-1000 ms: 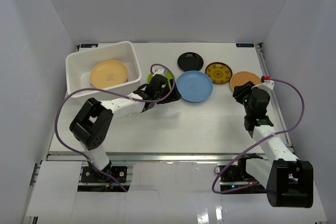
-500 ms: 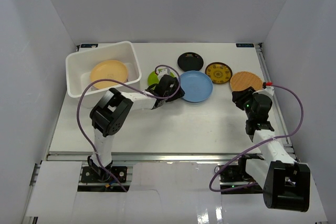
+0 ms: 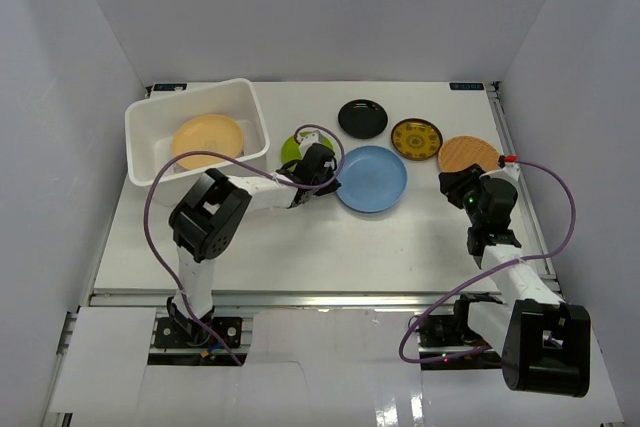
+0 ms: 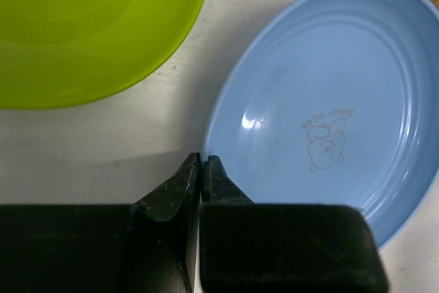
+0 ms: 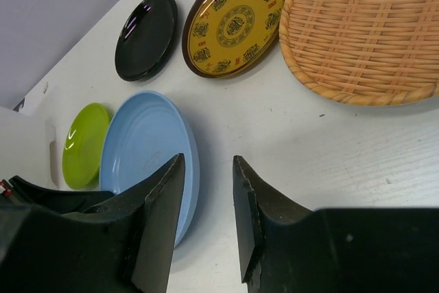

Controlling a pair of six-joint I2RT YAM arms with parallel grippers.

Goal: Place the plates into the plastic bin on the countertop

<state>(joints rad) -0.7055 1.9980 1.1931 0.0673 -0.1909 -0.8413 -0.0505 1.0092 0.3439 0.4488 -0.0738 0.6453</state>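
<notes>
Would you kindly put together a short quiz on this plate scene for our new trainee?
1. True or false: the plastic bin holds no plate.
2. Which plate's rim meets the fingertips of the left gripper? A black plate, B light blue plate, C wicker plate.
3. How many plates lie on the countertop outside the bin?
Key: 1 false, an orange plate lies inside; 2 B; 3 five.

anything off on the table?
Nothing stands out: no spill or damage. The tan plate sits flat in the bin; the left gripper is shut on the rim of the blue plate.
</notes>
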